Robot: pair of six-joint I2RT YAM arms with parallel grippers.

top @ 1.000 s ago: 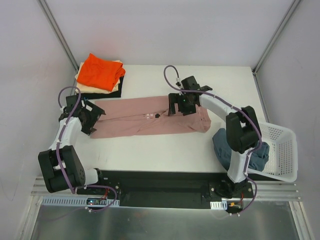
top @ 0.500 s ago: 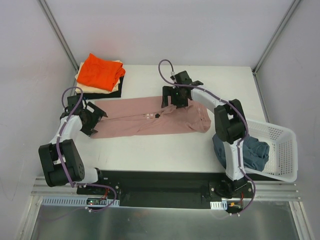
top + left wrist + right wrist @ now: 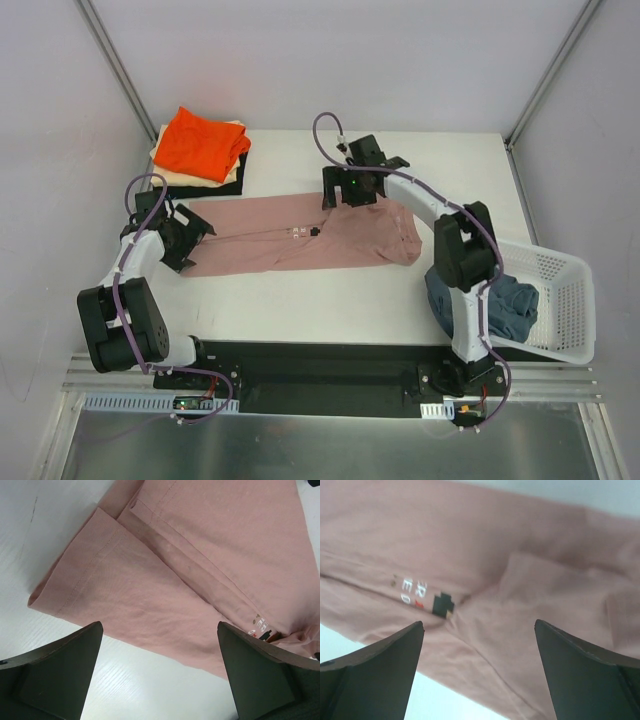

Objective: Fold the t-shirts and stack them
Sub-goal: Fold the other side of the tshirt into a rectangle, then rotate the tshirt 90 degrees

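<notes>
Pink t-shirt (image 3: 280,240), folded lengthwise; left end effector (image 3: 159,626) and right end effector (image 3: 478,624) gaping

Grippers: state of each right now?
Left gripper: open, holding nothing, over the pink t-shirt's left end.
Right gripper: open, holding nothing, over the same shirt.

Matt cloth tee (image 3: 200,555) (stitched hems), smooth table (image 3: 30,530)

Left gripper (image 3: 190,238): jaws stood wide apart, tilted downward, held low. Right gripper (image 3: 348,195): jaws stood wide apart, reached far forward.
</notes>
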